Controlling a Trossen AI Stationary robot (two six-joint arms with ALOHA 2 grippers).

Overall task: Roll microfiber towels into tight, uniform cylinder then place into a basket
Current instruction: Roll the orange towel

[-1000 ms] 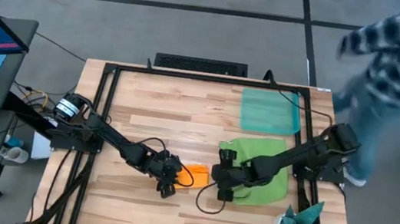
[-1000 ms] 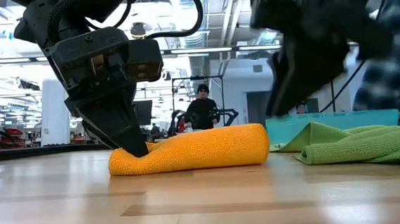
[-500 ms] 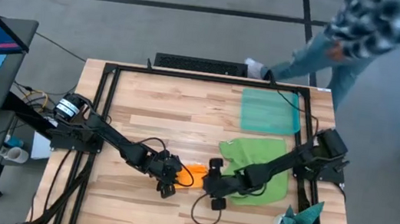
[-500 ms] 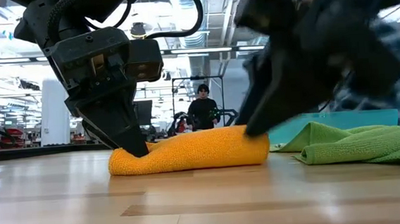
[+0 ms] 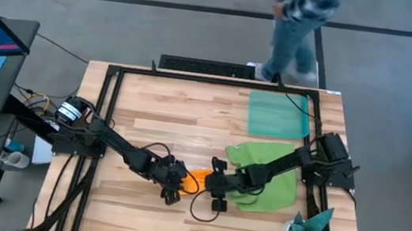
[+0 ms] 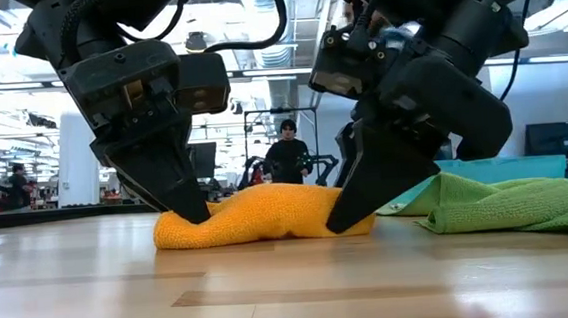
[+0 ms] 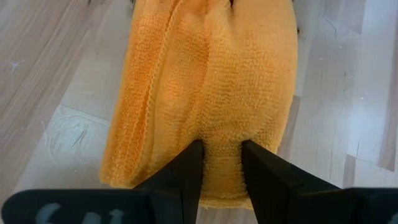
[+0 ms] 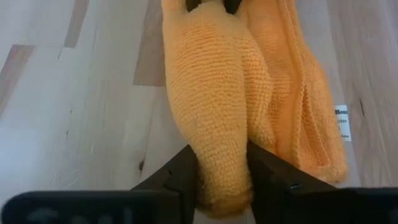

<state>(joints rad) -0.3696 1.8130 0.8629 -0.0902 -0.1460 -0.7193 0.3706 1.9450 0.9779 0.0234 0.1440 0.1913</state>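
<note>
1. The rolled orange towel point(image 5: 199, 181) lies on the table point(image 5: 159, 109) near the front middle, its long axis running left to right (1 end toward each arm).
2. The left gripper point(image 5: 175, 185) pinches the roll's left end; fingers point(image 7: 186, 177) narrow, cloth bunched between them.
3. The right gripper point(image 5: 216, 189) clamps the right end likewise.
4. The green towel point(image 5: 278, 177) lies spread to the right; the basket point(image 5: 278, 115) sits behind it.

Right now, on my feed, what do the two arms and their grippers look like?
Both arms are dark, nearly black, jointed links with black cables looping alongside. The left arm has a silver cylindrical part near its base. The left gripper and right gripper each end in two flat, matte black fingers that taper like wedges in the low view. No legible markings show.
</note>
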